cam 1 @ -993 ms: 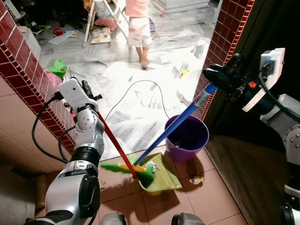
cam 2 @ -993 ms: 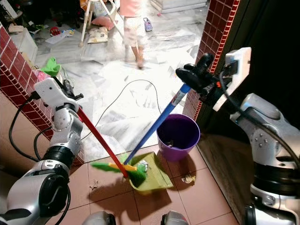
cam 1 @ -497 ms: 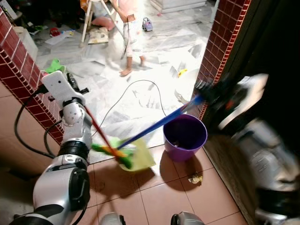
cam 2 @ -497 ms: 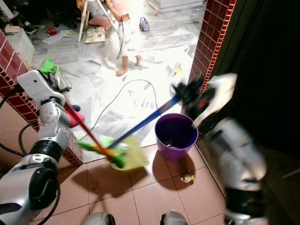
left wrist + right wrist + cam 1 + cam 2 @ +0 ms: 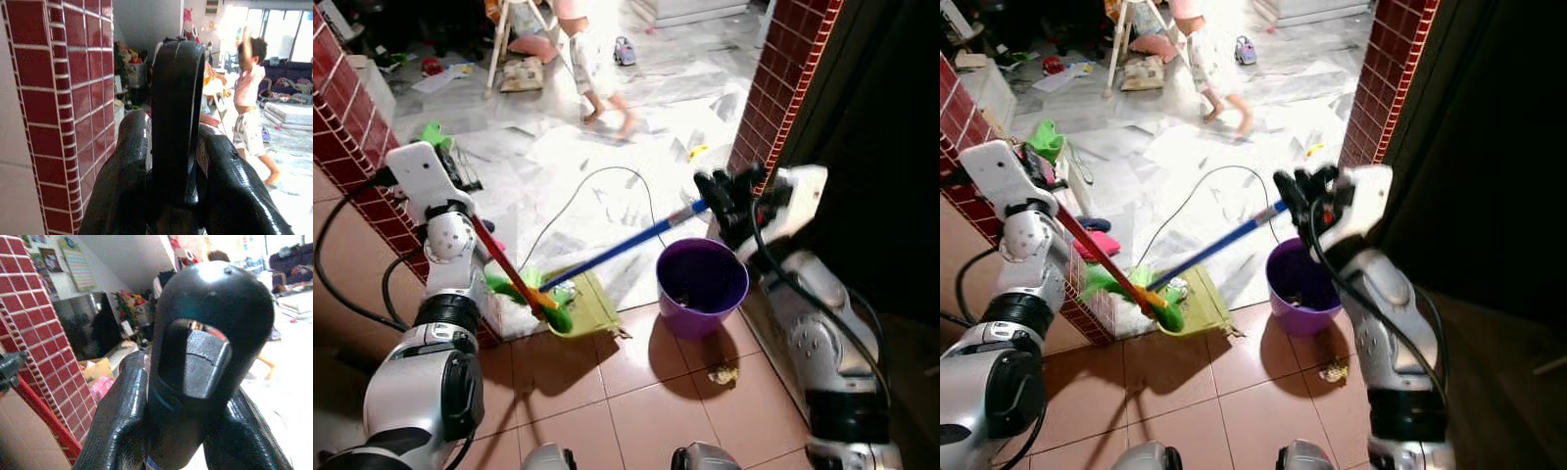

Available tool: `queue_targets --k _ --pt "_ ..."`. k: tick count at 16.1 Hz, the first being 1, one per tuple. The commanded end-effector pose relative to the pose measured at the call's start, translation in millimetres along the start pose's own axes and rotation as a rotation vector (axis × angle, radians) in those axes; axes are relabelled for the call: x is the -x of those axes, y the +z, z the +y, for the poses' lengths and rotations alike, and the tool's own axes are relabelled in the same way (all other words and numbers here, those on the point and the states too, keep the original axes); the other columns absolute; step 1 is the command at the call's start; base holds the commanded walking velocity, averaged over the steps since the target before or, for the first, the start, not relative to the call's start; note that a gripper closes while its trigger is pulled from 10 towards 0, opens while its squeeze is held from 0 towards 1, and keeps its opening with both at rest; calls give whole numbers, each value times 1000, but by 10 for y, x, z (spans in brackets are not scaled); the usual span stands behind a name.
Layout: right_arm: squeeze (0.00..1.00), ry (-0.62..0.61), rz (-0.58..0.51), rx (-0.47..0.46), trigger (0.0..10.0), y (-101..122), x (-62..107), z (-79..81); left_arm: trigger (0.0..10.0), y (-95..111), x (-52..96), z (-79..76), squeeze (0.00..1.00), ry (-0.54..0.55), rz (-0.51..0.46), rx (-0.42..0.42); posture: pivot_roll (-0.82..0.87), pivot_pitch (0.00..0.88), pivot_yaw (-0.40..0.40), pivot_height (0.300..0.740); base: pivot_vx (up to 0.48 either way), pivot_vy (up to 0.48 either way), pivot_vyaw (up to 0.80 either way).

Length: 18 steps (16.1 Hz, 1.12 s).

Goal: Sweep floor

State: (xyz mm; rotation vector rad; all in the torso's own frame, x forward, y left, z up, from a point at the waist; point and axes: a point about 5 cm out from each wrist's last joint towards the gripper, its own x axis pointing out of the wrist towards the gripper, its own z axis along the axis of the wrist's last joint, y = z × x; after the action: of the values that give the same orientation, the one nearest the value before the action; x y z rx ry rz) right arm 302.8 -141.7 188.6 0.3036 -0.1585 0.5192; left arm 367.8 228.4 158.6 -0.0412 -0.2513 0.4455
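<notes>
Left gripper clamps the broom, right gripper the dustpan handle; lower-centre scrap beside bucket remains (sweeping seems unfinished)

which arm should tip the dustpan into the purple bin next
Right. The right gripper holds the dustpan's blue handle beside the purple bin; the left gripper holds the broom.
</notes>
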Motion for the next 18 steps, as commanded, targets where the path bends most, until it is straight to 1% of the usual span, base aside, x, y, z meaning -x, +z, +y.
queue_targets --k 1,2,3,4,5,6,7,8,9,11,12,13,14,15,16,17,18 --pt "0 -52 -11 20 10000 142 -26 -107 10000 301 -131 54 0 1 -147 -23 -203 0 86 740 0 0 0" --pt "0 35 105 78 10000 109 -65 -69 10000 296 -131 42 0 2 -148 -48 -205 0 88 740 0 0 0" --pt "0 49 179 159 10000 33 -43 -86 10000 297 -134 39 0 4 -149 -56 -206 0 88 740 0 0 0" --pt "0 41 262 206 10000 -98 18 -131 10000 297 -134 27 0 3 -146 -54 -204 0 88 740 0 0 0" --pt "0 29 387 250 10000 -322 164 -197 10000 295 -118 -8 0 -12 -144 -56 -200 0 88 740 0 0 0" --pt "0 8 448 288 10000 -434 257 -243 10000 281 -93 -39 0 -24 -139 -56 -195 0 89 740 0 0 0" --pt "0 13 463 315 10000 -473 297 -244 10000 270 -64 -65 0 -33 -138 -52 -194 0 90 740 0 0 0" --pt "0 21 487 352 10000 -532 345 -228 10000 239 19 -126 0 -58 -140 -49 -194 0 94 740 0 0 0" --pt "0 -6 457 369 10000 -519 318 -232 10000 208 77 -165 0 -76 -137 -67 -194 0 97 740 0 0 0" --pt "0 -74 347 320 10000 -457 209 -210 10000 135 210 -246 0 -115 -132 -85 -186 0 96 740 0 0 0" --pt "0 -62 311 301 10000 -452 164 -153 10000 64 294 -292 0 -138 -113 -85 -179 0 94 740 0 0 0" --pt "0 -53 299 300 10000 -466 133 -104 10000 -17 395 -339 0 -158 -90 -84 -177 0 94 740 0 0 0" --pt "0 -31 306 278 10000 -499 131 -55 10000 -85 499 -390 0 -181 -79 -98 -175 0 93 740 0 0 0" --pt "0 15 350 284 10000 -568 166 -20 10000 -159 601 -439 0 -206 -51 -107 -177 0 94 740 0 0 0" --pt "0 37 406 292 10000 -633 210 -24 10000 -199 657 -461 0 -219 -33 -115 -177 0 94 740 0 0 0" --pt "0 61 496 310 10000 -719 298 -65 10000 -246 705 -477 0 -232 -10 -119 -178 0 94 740 0 0 0" --pt "0 19 570 373 10000 -767 414 -214 10000 -303 769 -484 0 -248 13 -136 -178 0 94 740 0 0 0"
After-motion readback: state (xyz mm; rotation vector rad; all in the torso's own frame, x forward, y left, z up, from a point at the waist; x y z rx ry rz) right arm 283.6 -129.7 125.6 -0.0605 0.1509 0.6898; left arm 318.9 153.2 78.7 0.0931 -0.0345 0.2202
